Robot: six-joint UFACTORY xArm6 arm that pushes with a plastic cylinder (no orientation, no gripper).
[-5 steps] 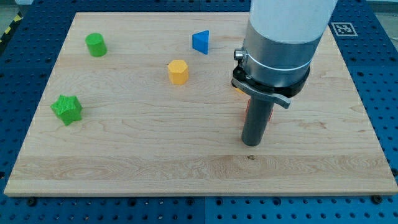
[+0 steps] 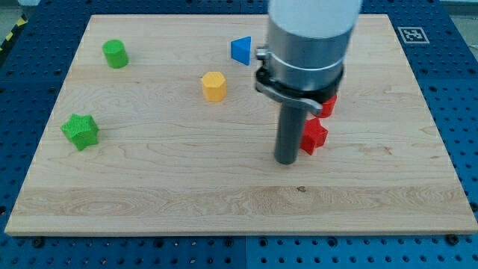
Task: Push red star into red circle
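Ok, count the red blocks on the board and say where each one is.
2. The red star sits just right of my tip; another red block, half hidden by the arm, lies above it. More may be hidden.

Wood, ribbed blocks, dark rod
Pale board [image 2: 149,179] shows matt wood grain; red star [image 2: 314,135] beside the smooth rod looks ridged, matt plastic; surrounding blue base [image 2: 463,90] is perforated
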